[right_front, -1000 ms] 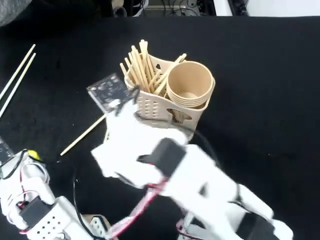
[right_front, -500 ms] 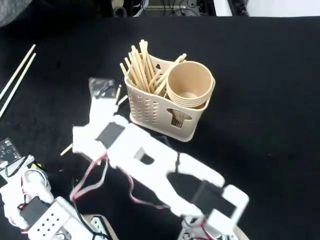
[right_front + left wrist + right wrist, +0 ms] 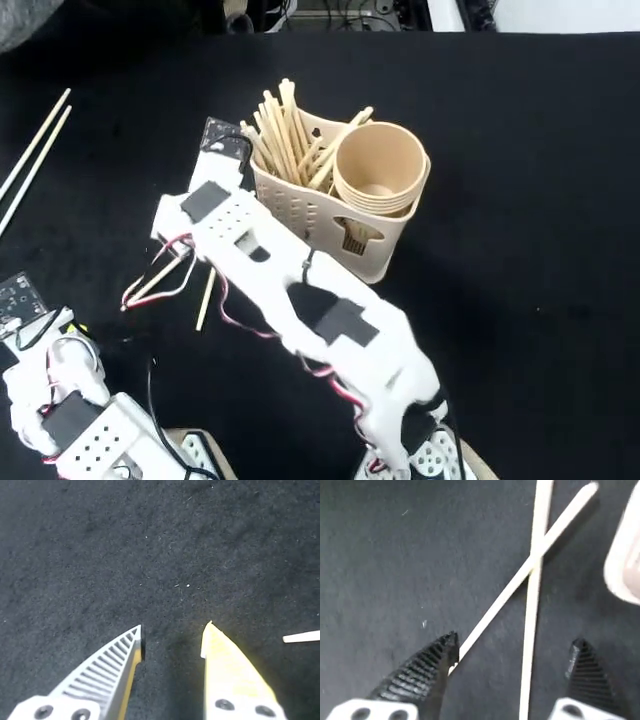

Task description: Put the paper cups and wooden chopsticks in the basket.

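The cream basket (image 3: 330, 215) stands mid-table, holding a bundle of wooden chopsticks (image 3: 285, 130) and a stack of paper cups (image 3: 380, 170). My right arm (image 3: 260, 260) stretches to the basket's left side. Its gripper (image 3: 514, 639) is open just above two crossed loose chopsticks (image 3: 495, 605) on the black cloth, and a basket corner (image 3: 625, 555) lies close by. From above, these chopsticks (image 3: 205, 298) stick out from under the arm. My left gripper (image 3: 173, 626) is open over bare cloth, with a chopstick tip (image 3: 301, 637) off to one side.
Two more chopsticks (image 3: 35, 150) lie side by side at the far left edge of the table. The left arm (image 3: 60, 400) sits at the front left corner. Black cloth covers the whole table; cables lie beyond the back edge.
My right arm swung from in front of the basket to its left side and stretched out low over the loose chopsticks. The left arm stayed nearly still.
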Motion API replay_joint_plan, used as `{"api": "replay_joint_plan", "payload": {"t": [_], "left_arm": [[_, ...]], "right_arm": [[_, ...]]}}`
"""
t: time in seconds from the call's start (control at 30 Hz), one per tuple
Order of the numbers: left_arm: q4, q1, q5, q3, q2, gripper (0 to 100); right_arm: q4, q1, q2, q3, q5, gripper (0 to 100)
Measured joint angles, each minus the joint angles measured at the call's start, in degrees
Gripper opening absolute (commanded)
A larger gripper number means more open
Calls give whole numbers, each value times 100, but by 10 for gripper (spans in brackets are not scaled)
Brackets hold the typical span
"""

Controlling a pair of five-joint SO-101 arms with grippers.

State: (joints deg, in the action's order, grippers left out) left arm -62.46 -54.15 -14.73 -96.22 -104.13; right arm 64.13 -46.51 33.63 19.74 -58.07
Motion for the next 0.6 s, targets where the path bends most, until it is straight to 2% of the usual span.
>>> {"api": "replay_joint_plan", "payload": {"t": [0.23,0.47,0.6], "left_arm": [[0,0,-9,0,0,204],[0,0,-9,-9,0,204],[0,0,-9,-9,0,204]], "right_arm": [[246,185,1152,1407,18,347],[1134,167,2356,2954,97,345],[1732,149,3015,4009,237,267]]}}
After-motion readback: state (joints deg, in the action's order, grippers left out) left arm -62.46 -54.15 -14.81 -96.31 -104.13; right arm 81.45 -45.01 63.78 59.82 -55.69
